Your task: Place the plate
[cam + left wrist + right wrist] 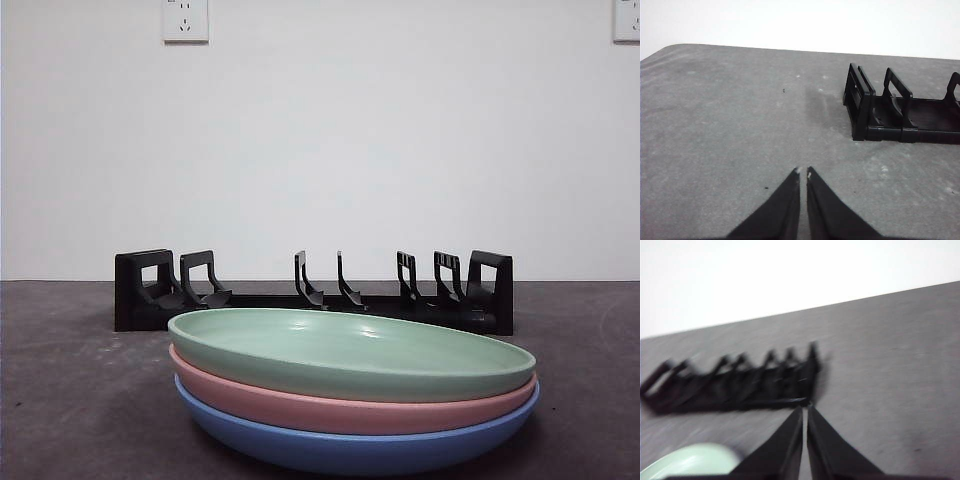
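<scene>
nothing gripped yet: left gripper (803,171) and right gripper (805,407) both have jaws closed on nothing, above the surface (70,380). i'd open the right one, nearest the stack, and take the green plate (350,352) by its rim. glossy, shallow; it sits on pink and blue plates before the black rack (314,292), slots empty.

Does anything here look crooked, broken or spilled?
Nothing stands out. The green plate, pink plate and blue plate sit in a neat stack in front of the black rack, which stands upright with no plate in it. No spill or damage shows on the table.
</scene>
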### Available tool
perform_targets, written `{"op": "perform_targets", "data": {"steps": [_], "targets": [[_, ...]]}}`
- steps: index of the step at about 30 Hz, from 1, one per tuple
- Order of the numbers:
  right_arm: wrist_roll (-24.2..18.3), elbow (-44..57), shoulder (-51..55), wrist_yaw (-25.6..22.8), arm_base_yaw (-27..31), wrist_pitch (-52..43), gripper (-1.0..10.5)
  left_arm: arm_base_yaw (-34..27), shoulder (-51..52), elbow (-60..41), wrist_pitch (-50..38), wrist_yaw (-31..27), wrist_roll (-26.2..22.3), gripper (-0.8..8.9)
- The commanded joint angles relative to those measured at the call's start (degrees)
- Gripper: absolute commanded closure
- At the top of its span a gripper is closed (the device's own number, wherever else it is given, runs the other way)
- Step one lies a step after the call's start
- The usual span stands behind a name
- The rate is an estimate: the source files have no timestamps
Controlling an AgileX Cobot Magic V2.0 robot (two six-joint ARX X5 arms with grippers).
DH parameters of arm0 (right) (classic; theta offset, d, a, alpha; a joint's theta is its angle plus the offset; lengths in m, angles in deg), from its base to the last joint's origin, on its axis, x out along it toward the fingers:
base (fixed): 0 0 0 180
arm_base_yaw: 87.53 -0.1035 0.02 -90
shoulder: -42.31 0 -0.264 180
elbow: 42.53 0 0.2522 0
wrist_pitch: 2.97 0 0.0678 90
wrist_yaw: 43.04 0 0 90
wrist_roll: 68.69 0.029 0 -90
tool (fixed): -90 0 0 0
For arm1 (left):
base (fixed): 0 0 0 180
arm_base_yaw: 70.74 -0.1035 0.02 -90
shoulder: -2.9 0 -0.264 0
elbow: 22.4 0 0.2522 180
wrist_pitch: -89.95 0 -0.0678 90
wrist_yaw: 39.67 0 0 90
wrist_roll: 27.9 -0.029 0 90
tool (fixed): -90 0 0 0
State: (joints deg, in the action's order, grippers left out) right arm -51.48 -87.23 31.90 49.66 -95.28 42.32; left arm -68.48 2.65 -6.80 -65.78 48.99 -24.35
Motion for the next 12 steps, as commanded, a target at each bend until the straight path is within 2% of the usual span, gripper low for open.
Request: {"op": "perform_targets", "data": {"steps": [1, 5, 9, 12], "targets": [[-2.4, 7.7, 2.3, 2.6, 6.3, -8.1, 9.3, -0.2, 0.1, -1.1, 0.3, -0.2, -1.0, 7.92], [-5.2, 16.2, 6.1, 3.2, 12.4, -14.2, 9.3, -0.2, 0.1, -1.1, 0.3, -0.2, -1.0, 7.92], [-12.2, 21.6, 8.1, 3.1, 14.7, -17.4, 9.3, -0.2, 0.1, -1.1, 0.3, -0.2, -1.0, 7.92], [-15.5, 25.0, 8.5, 3.1, 15.2, -21.1, 9.3, -0.2, 0.1, -1.1, 0.3, -0.2, -1.0, 7.92]]}}
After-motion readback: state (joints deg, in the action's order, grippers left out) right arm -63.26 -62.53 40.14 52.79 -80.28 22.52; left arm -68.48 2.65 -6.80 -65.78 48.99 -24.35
